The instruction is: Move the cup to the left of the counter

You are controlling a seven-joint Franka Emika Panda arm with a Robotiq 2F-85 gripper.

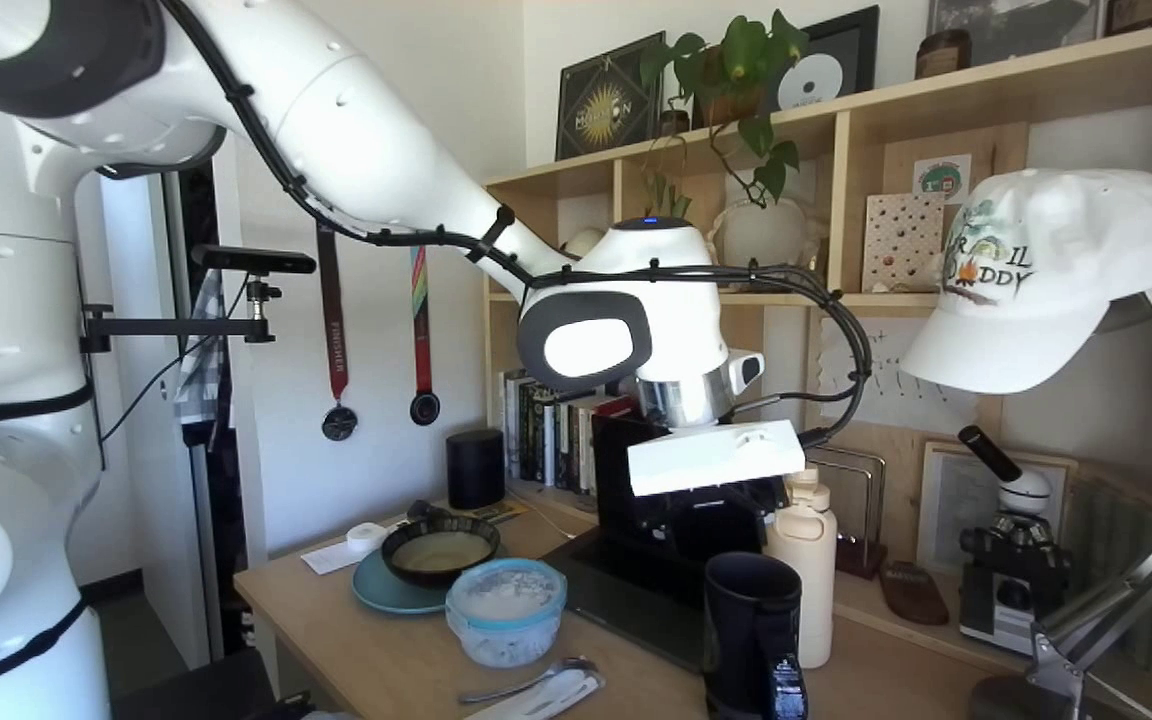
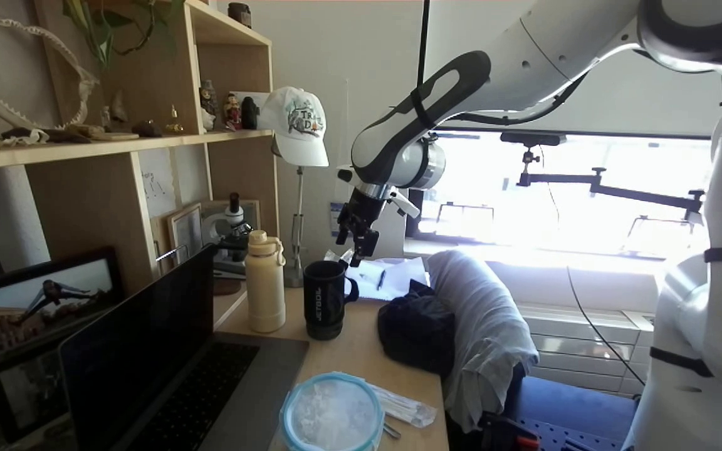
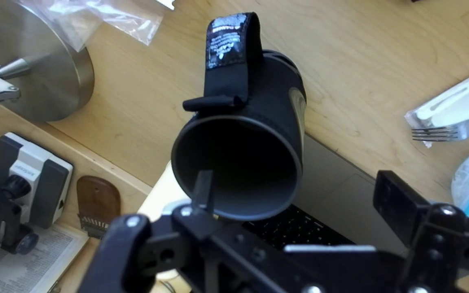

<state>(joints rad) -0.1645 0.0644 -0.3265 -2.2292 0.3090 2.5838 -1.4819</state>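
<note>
The cup [image 1: 751, 640] is a tall black tumbler with a strap-like handle on its side. It stands upright on the tan wooden counter [image 2: 351, 351], beside the cream bottle; the cup also shows in an exterior view [image 2: 322, 302]. In the wrist view I look down into the mouth of the cup [image 3: 275, 89], with its handle pointing up in the picture. My gripper [image 3: 295, 183] is open and empty, its fingers wide apart. One fingertip overlaps the cup's mouth in that view; no contact is visible. In an exterior view the gripper [image 2: 352, 245] hangs above the cup's rim level.
The cream bottle [image 2: 265, 285] stands close to the cup. An open laptop [image 2: 242, 382], a lidded container [image 1: 508, 612], a fork and wrapped cutlery [image 1: 541, 690], and a bowl [image 1: 439, 550] on a plate lie nearby. Dark cloth [image 2: 417, 329], a lamp and shelves border the area.
</note>
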